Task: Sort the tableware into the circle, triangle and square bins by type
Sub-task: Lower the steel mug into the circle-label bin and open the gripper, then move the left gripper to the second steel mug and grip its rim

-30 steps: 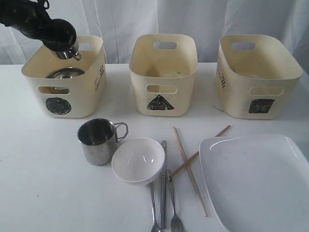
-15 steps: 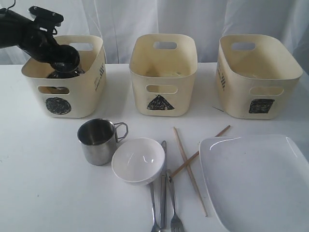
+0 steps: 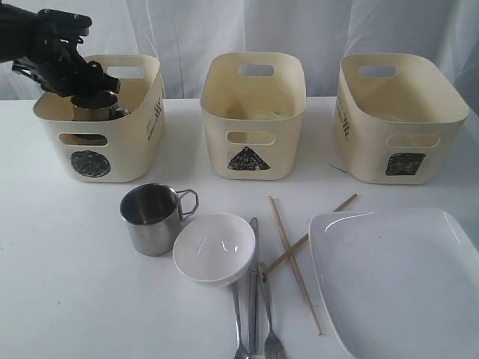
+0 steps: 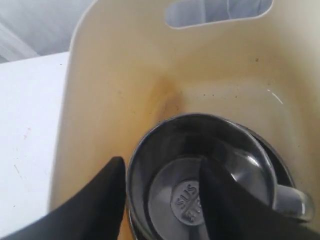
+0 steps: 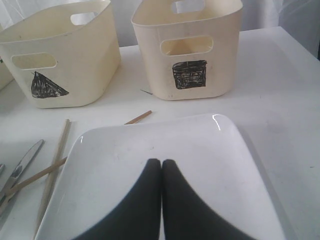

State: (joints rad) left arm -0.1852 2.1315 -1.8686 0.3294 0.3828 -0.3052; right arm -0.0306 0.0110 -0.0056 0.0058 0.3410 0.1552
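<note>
The left gripper [image 4: 160,167] stands half open astride the rim of a shiny steel mug [image 4: 235,150] that sits in the cream plastic circle bin [image 3: 138,112] at ten o'clock, with one black finger inside the mug and one outside. The right gripper [image 5: 161,167], pinched closed on nothing, hovers over the glossy squarish white plate [image 5: 215,150] at four o'clock. A second mug [image 3: 150,218] touches a round white bowl [image 3: 215,247] near the centre.

Bright, even light with soft shadows and faint glare on the white plate [image 3: 400,280].
</note>
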